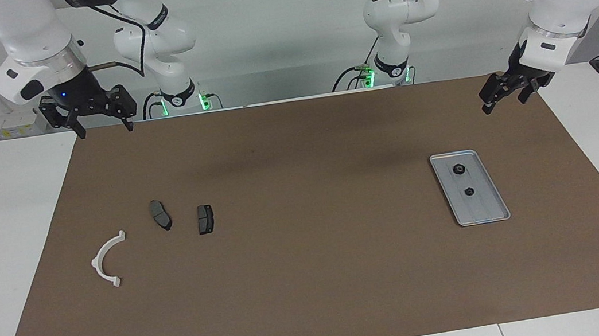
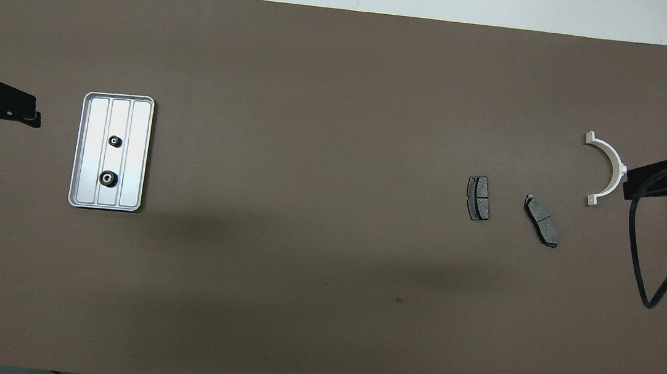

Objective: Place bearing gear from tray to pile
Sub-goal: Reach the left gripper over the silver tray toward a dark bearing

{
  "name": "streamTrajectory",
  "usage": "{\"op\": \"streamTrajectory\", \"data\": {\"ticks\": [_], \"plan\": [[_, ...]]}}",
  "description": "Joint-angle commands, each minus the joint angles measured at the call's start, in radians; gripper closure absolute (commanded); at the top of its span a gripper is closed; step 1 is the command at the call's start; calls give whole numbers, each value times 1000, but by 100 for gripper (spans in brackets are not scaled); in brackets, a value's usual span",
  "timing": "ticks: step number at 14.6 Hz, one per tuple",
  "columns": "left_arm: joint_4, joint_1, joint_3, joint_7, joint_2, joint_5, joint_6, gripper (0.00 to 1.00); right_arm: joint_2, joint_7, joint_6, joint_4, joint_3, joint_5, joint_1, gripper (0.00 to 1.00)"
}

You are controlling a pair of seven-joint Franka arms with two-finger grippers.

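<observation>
End effectors (image 1: 100, 127) (image 1: 501, 98) agape (ridged metal tray (image 1: 487, 212) holds round gears (image 1: 459, 169)).

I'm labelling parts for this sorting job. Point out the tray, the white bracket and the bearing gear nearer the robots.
tray (image 1: 489, 211), facing view, bare floor.
white bracket (image 1: 101, 255), facing view, mid-arc.
bearing gear (image 1: 459, 169), facing view, its top.

The left arm comes down from its base with its wrist bent, and the left gripper (image 1: 505, 96) hangs raised and pointing straight down, its jaws apart and empty. The right arm is raised likewise, its wrist pointing straight down; the right gripper (image 1: 103, 126) hangs with its two fingers spread wide, gripping nothing. Both arms wait.
</observation>
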State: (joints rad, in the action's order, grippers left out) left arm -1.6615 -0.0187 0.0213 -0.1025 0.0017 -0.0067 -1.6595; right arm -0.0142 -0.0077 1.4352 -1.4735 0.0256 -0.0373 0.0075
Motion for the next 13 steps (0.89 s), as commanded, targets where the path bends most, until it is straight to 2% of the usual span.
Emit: {"op": "streamTrajectory", "data": {"ticks": [1,9,10,13], "plan": [[20,3,-3,10,9,-7,11,0,20,-21,19,-25,-9,-4,8,0],[-15,3,-4,-8,-3,-9,0,0,19,-21,19,-25,-9,-4,8,0],[-35,3,-4,-8,-8,-9,-44,0,17,-21,19,-25,-9,-4,8,0],[-179,-9,-4,0,-23,-9,-204,0,14,-21,19,-27,-9,-4,8,0]]}}
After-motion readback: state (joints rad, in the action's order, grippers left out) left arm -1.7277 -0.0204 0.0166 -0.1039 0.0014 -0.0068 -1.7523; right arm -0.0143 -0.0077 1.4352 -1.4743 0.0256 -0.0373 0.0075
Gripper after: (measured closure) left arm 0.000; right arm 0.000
